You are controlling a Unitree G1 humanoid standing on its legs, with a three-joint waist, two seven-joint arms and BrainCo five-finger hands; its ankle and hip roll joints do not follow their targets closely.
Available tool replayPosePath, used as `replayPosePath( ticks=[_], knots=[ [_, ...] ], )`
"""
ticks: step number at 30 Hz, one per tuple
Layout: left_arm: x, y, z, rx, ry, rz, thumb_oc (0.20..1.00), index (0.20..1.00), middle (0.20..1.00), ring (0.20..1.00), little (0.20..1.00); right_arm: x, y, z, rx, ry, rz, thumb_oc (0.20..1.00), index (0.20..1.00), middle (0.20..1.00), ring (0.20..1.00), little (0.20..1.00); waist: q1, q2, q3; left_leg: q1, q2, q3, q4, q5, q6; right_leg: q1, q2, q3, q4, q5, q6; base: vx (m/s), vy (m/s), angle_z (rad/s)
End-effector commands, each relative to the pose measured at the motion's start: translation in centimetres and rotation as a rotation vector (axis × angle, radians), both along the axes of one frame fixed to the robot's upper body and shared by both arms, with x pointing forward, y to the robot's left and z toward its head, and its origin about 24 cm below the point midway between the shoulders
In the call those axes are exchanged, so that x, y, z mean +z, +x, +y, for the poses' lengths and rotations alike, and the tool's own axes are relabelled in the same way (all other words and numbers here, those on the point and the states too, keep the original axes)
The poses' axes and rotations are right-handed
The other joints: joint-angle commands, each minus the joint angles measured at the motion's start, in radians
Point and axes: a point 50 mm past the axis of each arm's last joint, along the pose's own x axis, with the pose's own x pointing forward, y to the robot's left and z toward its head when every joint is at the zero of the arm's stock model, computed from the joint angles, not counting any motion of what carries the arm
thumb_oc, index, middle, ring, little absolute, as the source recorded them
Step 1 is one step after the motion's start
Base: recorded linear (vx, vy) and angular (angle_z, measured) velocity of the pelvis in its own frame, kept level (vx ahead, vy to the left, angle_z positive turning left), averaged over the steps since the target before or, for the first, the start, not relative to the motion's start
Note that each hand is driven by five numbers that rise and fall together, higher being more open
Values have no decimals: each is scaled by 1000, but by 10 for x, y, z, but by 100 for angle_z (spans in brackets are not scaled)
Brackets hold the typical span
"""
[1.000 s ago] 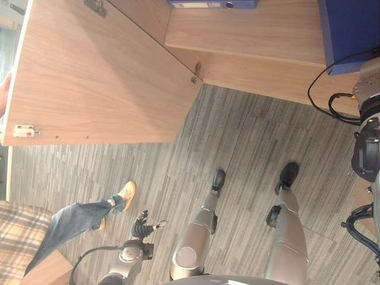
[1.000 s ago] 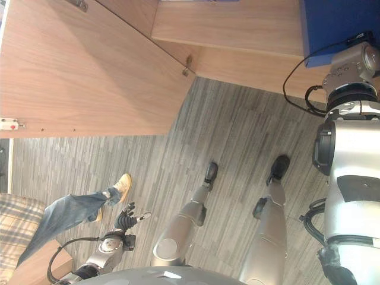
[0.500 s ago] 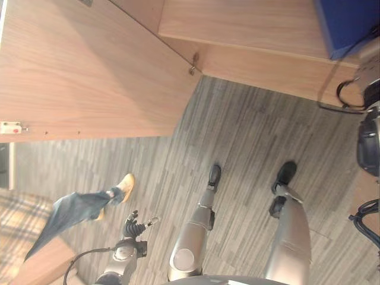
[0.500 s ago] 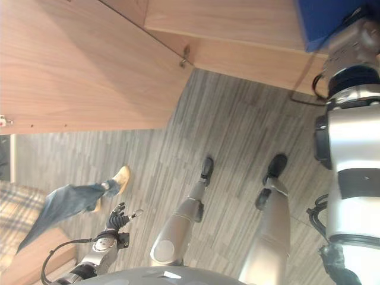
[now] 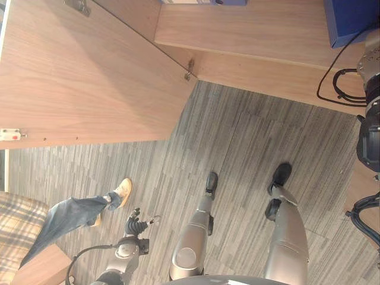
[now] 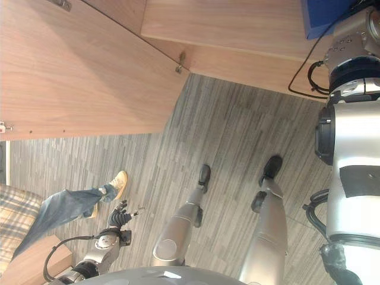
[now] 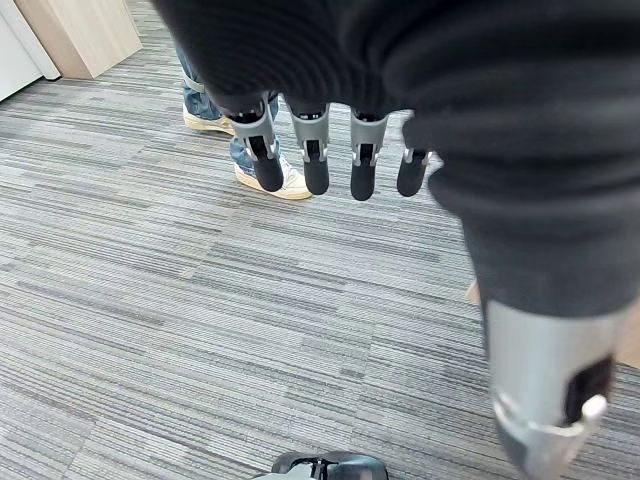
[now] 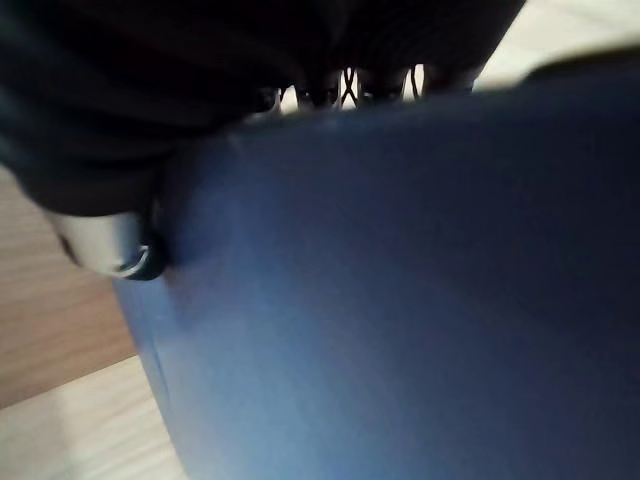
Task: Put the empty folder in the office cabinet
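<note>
- Only the right hand is at work. The left hand (image 7: 330, 120) hangs low by the robot's side, over the grey striped floor (image 5: 249, 142). Its fingers (image 7: 316, 165) point down, straight and a little apart, and it holds nothing.
- The right hand (image 8: 110, 230) is up at the blue folder (image 8: 400, 300). Its thumb lies on one flat face and its fingers go over the top edge to the other side, so it pinches the folder.
- The folder (image 5: 350, 21) is high on the robot's right, at the wooden cabinet (image 5: 249, 29). I cannot tell which way its long side runs.
- The cabinet door (image 5: 89, 77) stands wide open on the left. A wooden shelf (image 5: 237, 24) beside the folder has another blue folder on it.
- A person's leg (image 5: 74, 217) and tan shoe (image 5: 123, 192) are near the left hand.
</note>
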Motion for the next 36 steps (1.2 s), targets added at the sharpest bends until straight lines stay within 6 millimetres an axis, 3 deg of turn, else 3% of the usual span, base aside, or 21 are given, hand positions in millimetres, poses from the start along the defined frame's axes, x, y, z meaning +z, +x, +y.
replayPosePath(
  ticks=[1,3,4,5,6,7,10,12,14,15,21,23,24,26,27,32,33,36],
  knots=[
    [8,18,2,-33,48,-40,1000,1000,1000,1000,1000,35,-19,-14,-89,-24,-104,200,200,200,200,200,28,14,2,157,54,-12,-11,82,-4,-24,18,80,19,-41,141,11,34,-5],
    [8,17,3,-22,52,-36,1000,1000,1000,1000,1000,29,-21,-19,-107,63,-92,200,200,200,200,200,25,9,1,157,55,-17,-11,80,-8,-34,24,85,25,-42,141,47,49,-5],
    [8,18,4,-21,53,-37,1000,1000,1000,1000,1000,29,-21,-19,-106,64,-93,200,200,200,200,200,27,10,-6,163,57,-18,-11,67,-7,-28,28,96,29,-71,150,3,21,-5],
    [8,17,3,-19,50,-35,1000,1000,1000,1000,1000,28,-22,-21,-119,79,-91,200,200,200,200,200,26,8,0,156,55,-18,-11,79,-9,-37,25,86,26,-41,142,70,25,-6],
    [8,17,4,-12,50,-35,1000,1000,1000,1000,1000,28,-23,-22,-124,94,-91,200,200,200,200,200,26,9,-7,162,58,-19,-11,66,-8,-33,29,97,30,-68,152,-77,4,-8],
    [8,17,4,-13,51,-35,1000,1000,1000,1000,1000,27,-24,-25,-136,104,-83,200,200,200,200,200,24,6,-1,155,56,-18,-11,80,-9,-41,24,86,28,-40,144,48,24,-6],
    [8,16,5,-3,48,-33,1000,1000,1000,1000,1000,24,-26,-28,-143,159,-93,200,200,200,200,200,24,10,-8,159,57,-19,-11,68,-10,-36,31,97,27,-63,152,-27,19,-4],
    [7,16,4,2,41,-32,1000,1000,1000,1000,1000,23,-27,-30,-150,188,-99,200,200,200,200,200,22,10,-2,151,56,-18,-11,81,-11,-42,29,89,21,-39,145,0,0,0],
    [7,16,4,10,36,-33,1000,1000,1000,1000,1000,23,-30,-34,-163,213,-116,200,200,200,200,200,21,11,-9,156,59,-19,-11,68,-11,-40,34,102,25,-70,155,38,9,1],
    [7,15,3,14,32,-33,1000,1000,1000,1000,1000,23,-31,-37,-174,218,-114,200,200,200,200,200,18,8,-2,149,58,-18,-11,81,-13,-47,31,93,22,-43,146,-52,-9,0],
    [7,15,5,28,25,-34,1000,1000,1000,1000,1000,22,-37,-45,-211,263,-133,200,200,200,200,200,13,8,-2,145,61,-17,-11,85,-18,-57,37,97,30,-50,144,-1,-1,0],
    [8,15,5,32,23,-38,1000,1000,1000,1000,1000,22,-37,-44,-208,274,-139,200,200,200,200,200,15,10,-7,150,63,-18,-11,73,-17,-55,43,110,34,-77,152,35,1,0],
    [7,14,6,33,27,-32,1000,1000,1000,1000,1000,22,-36,-43,-207,265,-132,200,200,200,200,200,14,8,-1,144,61,-17,-11,86,-19,-61,39,101,32,-50,144,0,0,0],
    [6,13,9,42,35,-28,1000,1000,1000,1000,1000,27,-35,-39,-202,234,-134,200,200,200,200,200,19,11,-6,148,62,-20,-11,82,-19,-56,42,112,33,-72,151,-10,-8,-4],
    [7,14,9,44,36,-30,1000,1000,1000,1000,1000,29,-34,-36,-195,220,-135,200,200,200,200,200,19,11,0,142,59,-20,-11,94,-22,-62,39,104,28,-46,144,-66,-21,-3],
    [8,15,11,50,33,-36,1000,1000,1000,1000,1000,38,-25,-17,-143,100,-125,200,200,200,200,200,27,9,3,138,60,-27,-11,109,-25,-66,39,110,26,-37,146,-25,-18,-4],
    [8,16,11,56,32,-36,1000,1000,1000,1000,1000,37,-20,-10,-114,63,-110,1000,1000,1000,1000,1000,29,8,3,137,60,-28,-11,109,-26,-69,39,112,29,-36,145,0,0,0],
    [8,17,14,62,40,-33,1000,1000,1000,1000,1000,37,-11,6,-52,-14,-90,1000,1000,1000,1000,1000,29,8,2,139,58,-22,-11,111,-25,-70,41,116,32,-35,145,-10,2,-3]
  ],
)
